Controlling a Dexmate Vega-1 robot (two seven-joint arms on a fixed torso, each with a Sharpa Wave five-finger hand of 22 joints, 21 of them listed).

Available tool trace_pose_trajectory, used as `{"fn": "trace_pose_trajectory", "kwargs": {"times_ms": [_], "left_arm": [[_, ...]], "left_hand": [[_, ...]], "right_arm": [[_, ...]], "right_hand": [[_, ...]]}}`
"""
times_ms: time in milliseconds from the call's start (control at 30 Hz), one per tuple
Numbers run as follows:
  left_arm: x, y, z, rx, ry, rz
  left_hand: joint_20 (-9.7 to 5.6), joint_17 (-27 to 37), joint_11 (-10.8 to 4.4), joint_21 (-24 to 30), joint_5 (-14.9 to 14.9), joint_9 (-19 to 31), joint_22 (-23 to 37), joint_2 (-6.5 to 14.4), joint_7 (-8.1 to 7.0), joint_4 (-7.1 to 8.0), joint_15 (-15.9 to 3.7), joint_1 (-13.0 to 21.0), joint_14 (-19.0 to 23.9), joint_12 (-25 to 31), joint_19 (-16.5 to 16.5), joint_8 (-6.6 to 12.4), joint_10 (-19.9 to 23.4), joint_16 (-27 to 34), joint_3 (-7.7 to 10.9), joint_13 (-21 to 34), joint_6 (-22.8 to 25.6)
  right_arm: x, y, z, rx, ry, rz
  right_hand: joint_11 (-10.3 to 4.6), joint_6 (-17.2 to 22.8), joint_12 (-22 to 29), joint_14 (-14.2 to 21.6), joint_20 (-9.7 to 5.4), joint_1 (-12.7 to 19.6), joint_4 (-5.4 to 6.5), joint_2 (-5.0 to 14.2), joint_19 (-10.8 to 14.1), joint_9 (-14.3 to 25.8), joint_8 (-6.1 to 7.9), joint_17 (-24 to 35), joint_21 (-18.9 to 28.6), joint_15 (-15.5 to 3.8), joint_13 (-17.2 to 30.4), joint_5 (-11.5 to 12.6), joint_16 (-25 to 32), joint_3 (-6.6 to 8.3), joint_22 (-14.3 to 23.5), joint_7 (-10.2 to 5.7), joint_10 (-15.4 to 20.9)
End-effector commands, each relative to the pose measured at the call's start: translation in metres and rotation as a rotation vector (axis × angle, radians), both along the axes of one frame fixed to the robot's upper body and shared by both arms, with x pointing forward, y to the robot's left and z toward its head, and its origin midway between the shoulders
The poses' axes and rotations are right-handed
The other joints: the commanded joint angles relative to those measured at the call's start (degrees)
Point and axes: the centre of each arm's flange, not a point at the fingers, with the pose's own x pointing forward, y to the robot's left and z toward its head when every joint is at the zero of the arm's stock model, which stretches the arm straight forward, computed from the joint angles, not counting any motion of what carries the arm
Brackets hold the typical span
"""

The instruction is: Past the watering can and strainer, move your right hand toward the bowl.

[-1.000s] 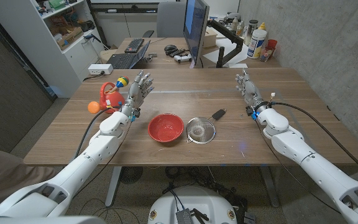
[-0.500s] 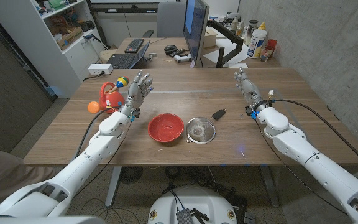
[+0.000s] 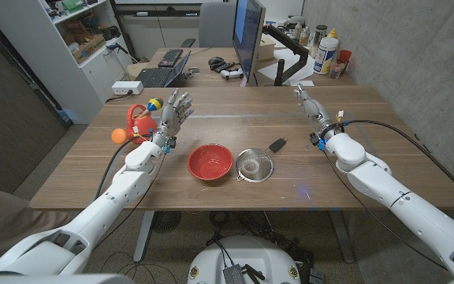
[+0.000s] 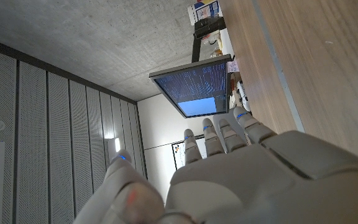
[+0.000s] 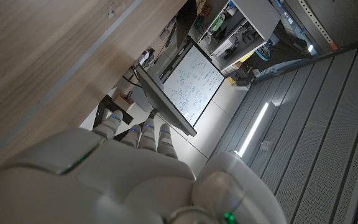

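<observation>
Since the earlier frame, the right hand, fingers apart and empty, has been shifted slightly leftward; the round red plastic bowl remains well apart.

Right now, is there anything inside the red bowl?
The red bowl looks empty: just its red inside shows. Its near wall hides a little of the bottom, so something tiny there can't be ruled out.
</observation>
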Motion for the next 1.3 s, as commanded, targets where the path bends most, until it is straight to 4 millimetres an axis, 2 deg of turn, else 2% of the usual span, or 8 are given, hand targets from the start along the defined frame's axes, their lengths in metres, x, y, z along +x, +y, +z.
{"fn": "trace_pose_trajectory", "kwargs": {"times_ms": [33, 300, 800, 833, 867, 933, 1300], "left_arm": [[0.002, 0.001, 0.001, -0.006, -0.003, 0.012], [0.002, -0.001, 0.0, -0.014, -0.002, 0.018], [0.0, -0.004, -0.002, -0.019, -0.006, 0.023], [-0.001, -0.004, -0.003, -0.034, -0.01, 0.032], [-0.001, -0.004, -0.003, -0.049, -0.013, 0.039], [-0.002, -0.004, -0.004, -0.055, -0.016, 0.047], [-0.006, -0.002, -0.009, -0.068, -0.008, 0.065]], "left_hand": [[-0.05, 0.1, -0.15, 0.2, 0.1, 0.2, 0.3, -0.2, -0.06, 0.15, -2.52, -0.6, -0.5, -0.3, -0.3, 0.22, -1.7, 0.1, -0.41, 0.2, -0.2], [-0.25, 0.1, -0.17, 0.1, 0.2, 0.2, 0.3, -0.2, -0.07, 0.46, -2.61, -0.5, -1.1, -0.7, -0.5, 0.25, -4.9, 0.0, -0.91, 0.2, -0.1], [-0.4, 0.1, 0.08, 0.1, 0.3, 0.2, 0.3, -0.3, -0.2, 0.65, -2.54, -0.5, -1.7, -0.2, -0.7, 0.23, -5.4, -0.1, -1.26, 0.1, -0.3], [-0.5, 0.1, -0.04, 0.0, 0.5, 0.2, 0.3, -0.3, -1.03, 0.86, -2.45, -0.3, -1.9, 0.2, -0.9, -0.83, -6.3, 0.0, -1.68, 0.1, -4.1], [-0.44, 0.1, -0.14, 0.1, 0.7, 0.2, 0.3, -0.2, -1.06, 1.11, -2.53, -0.2, -1.9, 0.2, -0.7, -1.52, -7.7, 0.2, -2.13, 0.1, -9.0], [-0.36, 0.0, -0.25, 0.3, 0.9, 0.2, 0.2, -0.1, -0.88, 1.28, -2.62, 0.0, -1.7, 0.2, -0.4, -1.61, -8.6, 0.3, -2.48, 0.1, -13.1], [-0.75, 0.0, -0.27, 0.4, 1.1, 0.3, 0.2, -0.1, -0.79, 1.36, -2.55, 0.1, -1.4, 1.0, 0.0, -0.67, -7.0, 0.4, -2.78, 0.1, -13.4]], "right_arm": [[-0.009, 0.004, 0.006, -0.075, -0.027, -0.05], [-0.014, 0.008, 0.01, -0.121, -0.051, -0.08], [-0.029, 0.017, 0.015, -0.226, -0.094, -0.168], [-0.029, 0.017, 0.015, -0.227, -0.094, -0.168], [-0.03, 0.017, 0.015, -0.228, -0.094, -0.167], [-0.031, 0.018, 0.014, -0.235, -0.096, -0.177], [-0.042, 0.024, 0.015, -0.267, -0.138, -0.176]], "right_hand": [[-0.06, 0.3, 0.4, 0.1, 0.28, 0.7, -0.19, 0.1, 0.2, 0.3, 0.28, 0.1, 0.2, -0.26, 0.3, 0.3, 0.4, 0.12, 0.1, -0.41, 0.1], [-0.45, 0.3, 0.4, -0.6, 0.49, 1.3, -0.44, 0.24, 0.1, 0.3, 0.34, 0.1, 0.2, -0.23, 0.3, 0.4, 0.1, 0.35, 0.1, -0.55, 0.0], [-0.59, 0.4, 0.4, -0.8, 0.06, 1.9, -0.73, 0.39, -0.2, 0.3, 0.38, 0.1, 0.1, -0.23, 0.3, 0.5, 0.2, 0.63, 0.1, -0.68, 0.0], [-0.6, 0.4, 0.4, -0.8, 0.04, 1.9, -0.74, 0.39, -0.2, 0.3, 0.37, 0.1, 0.1, -0.26, 0.3, 0.5, 0.2, 0.64, 0.1, -0.72, 0.0], [-0.61, 0.4, 0.4, -0.8, 0.03, 2.0, -0.77, 0.41, -0.2, 0.3, 0.38, 0.1, 0.1, -0.3, 0.3, 0.6, 0.2, 0.66, 0.1, -0.72, 0.0], [-0.57, 0.4, 0.5, -0.8, 0.0, 2.0, -0.8, 0.43, -0.2, 0.3, 0.39, 0.1, 0.1, -0.31, 0.3, 0.6, 0.2, 0.69, 0.1, -0.68, 0.0], [-0.55, 0.6, 0.4, -0.8, -0.04, 2.5, -1.03, 0.55, -0.2, 0.3, 0.47, 0.1, 0.1, -0.5, 0.3, 0.7, 0.3, 0.91, 0.1, -0.86, -0.1]]}}
